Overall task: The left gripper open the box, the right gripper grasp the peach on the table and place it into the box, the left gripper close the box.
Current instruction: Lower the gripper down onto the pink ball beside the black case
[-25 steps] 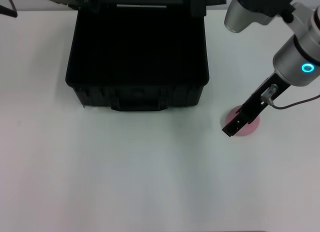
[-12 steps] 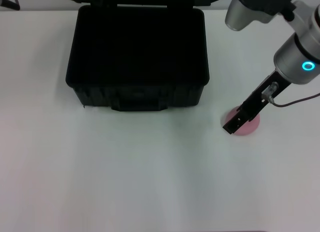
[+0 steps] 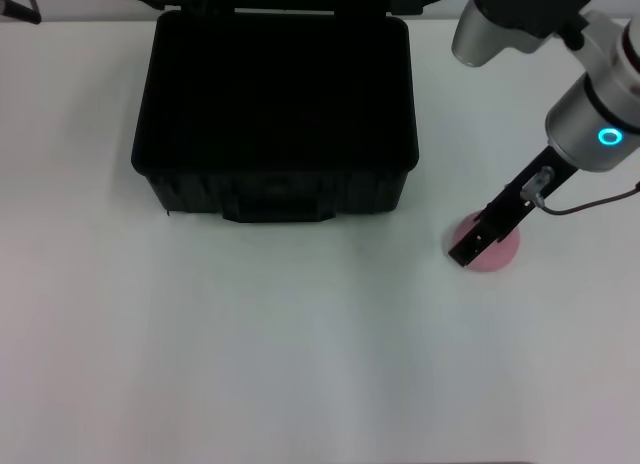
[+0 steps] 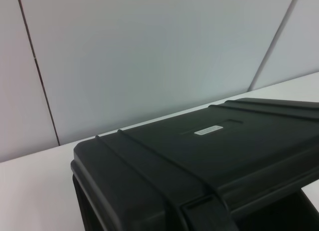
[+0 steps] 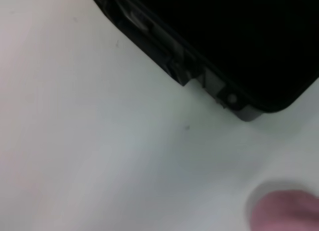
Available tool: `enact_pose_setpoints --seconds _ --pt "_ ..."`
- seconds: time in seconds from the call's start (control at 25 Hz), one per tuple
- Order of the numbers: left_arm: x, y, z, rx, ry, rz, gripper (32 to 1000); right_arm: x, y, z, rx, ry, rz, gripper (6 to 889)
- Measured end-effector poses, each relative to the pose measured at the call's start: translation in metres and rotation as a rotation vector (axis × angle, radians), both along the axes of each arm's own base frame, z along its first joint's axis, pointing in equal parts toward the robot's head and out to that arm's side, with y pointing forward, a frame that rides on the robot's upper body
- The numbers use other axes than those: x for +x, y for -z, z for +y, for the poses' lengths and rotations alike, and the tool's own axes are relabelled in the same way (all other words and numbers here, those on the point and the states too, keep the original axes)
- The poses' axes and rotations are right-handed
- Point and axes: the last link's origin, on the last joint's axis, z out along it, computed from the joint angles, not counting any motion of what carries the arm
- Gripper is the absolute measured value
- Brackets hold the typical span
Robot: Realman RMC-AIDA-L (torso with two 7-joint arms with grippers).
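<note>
the white table [image 3: 250,364] carries everything, and the biggest thing on it is the black box [image 3: 275,124], standing open with its lid [image 4: 209,141] tipped back toward the far edge, so the dark inside is free to take the fruit. the left wrist view looks along the outside of that raised lid, which suggests the left pincer is up behind it, out of the head view; i cannot tell how its fingers stand.

to the box's right, well apart from its front corner, the silver arm with the cyan ring [image 3: 610,136] slants down to the right pincer [image 3: 470,250], which sits over the near-left part of the peach [image 3: 492,252]. the pale pink fruit rests on the table and shows at both sides of the black fingers; it also appears as a pink blur in a corner of the right wrist view [image 5: 286,211]. the fingers are still above it, not yet pinching it; whether they are spread i cannot tell.

the step in hand looks like the grasp. to do it well the fingers should straddle the widest part of the fruit, not its edge, come low enough to catch below the bulge, and press gently, since a round soft peach can roll or squirt aside. the lift should go straight up before swinging over the box wall.
</note>
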Motion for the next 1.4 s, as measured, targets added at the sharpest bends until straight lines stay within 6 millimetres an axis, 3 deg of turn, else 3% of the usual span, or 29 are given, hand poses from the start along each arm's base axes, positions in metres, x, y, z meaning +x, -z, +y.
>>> enact_pose_setpoints --seconds 0.52,1.4 --pt "0.002 0.002 -0.001 -0.006 0.006 0.001 377 0.023 0.006 0.015 0.062 -0.016 -0.076 845" --pt "0.005 0.003 0.000 -0.009 0.014 0.003 379 0.049 0.021 0.023 0.085 0.007 -0.101 801"
